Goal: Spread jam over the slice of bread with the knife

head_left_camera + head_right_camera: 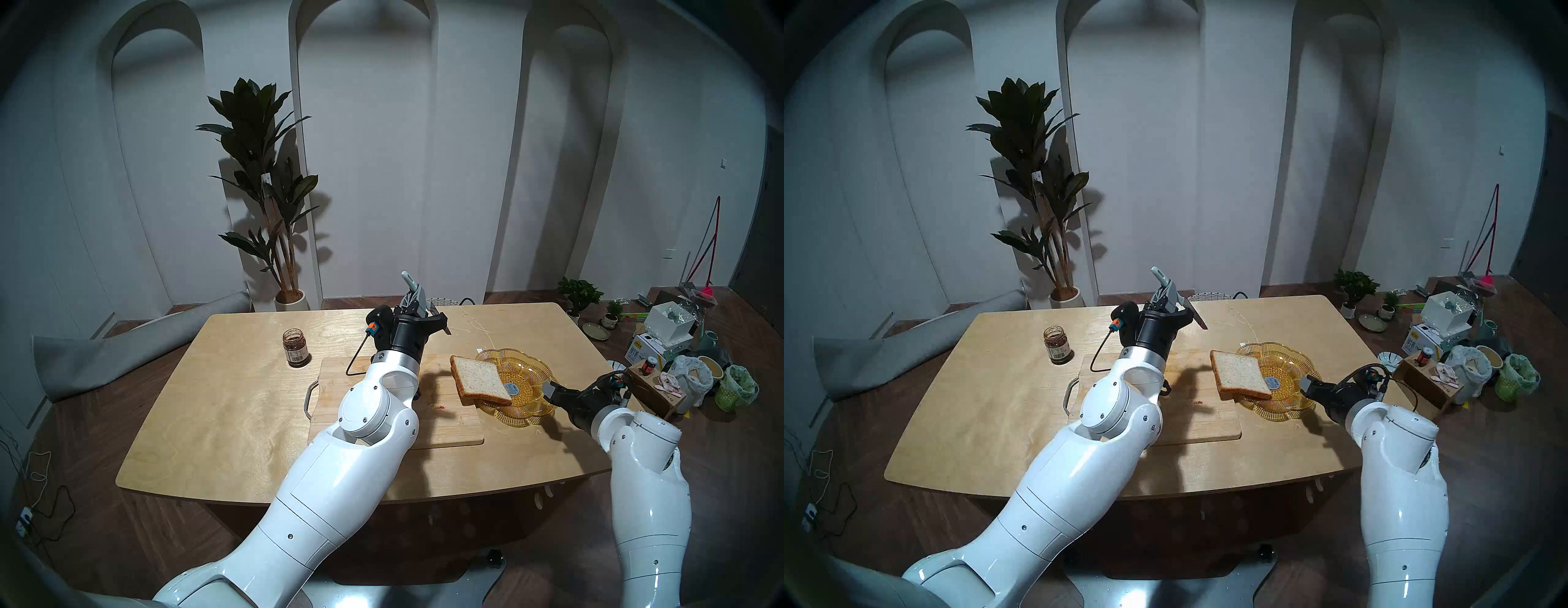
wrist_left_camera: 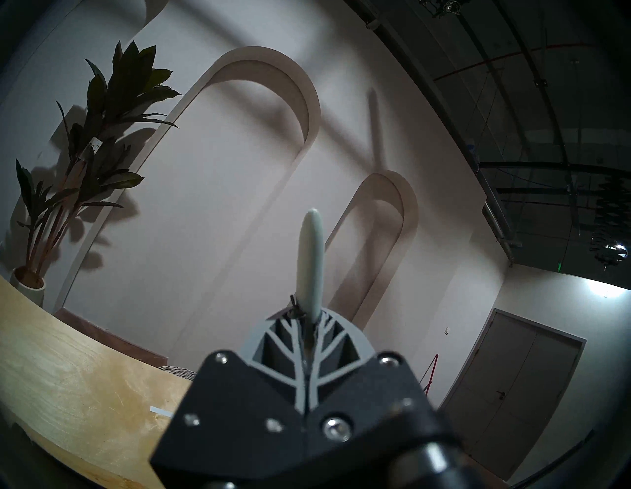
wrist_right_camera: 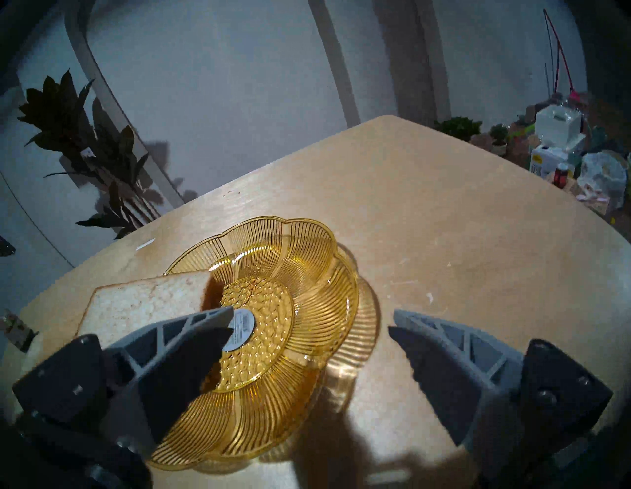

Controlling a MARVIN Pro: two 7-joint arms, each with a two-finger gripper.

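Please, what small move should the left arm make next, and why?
Probably swing the left gripper toward the slice of bread and lower the blade. It is shut on the knife, held high above the table, while the bread, propped on the amber dish, shows no jam. The right gripper is open beside the dish.

You get dim, bluish pictures: fisheye bending and a dark rim everywhere, hard shadows thrown across the table (image 1: 237,407) and wall, and the left claw (image 2: 309,345) blurred close to its lens.
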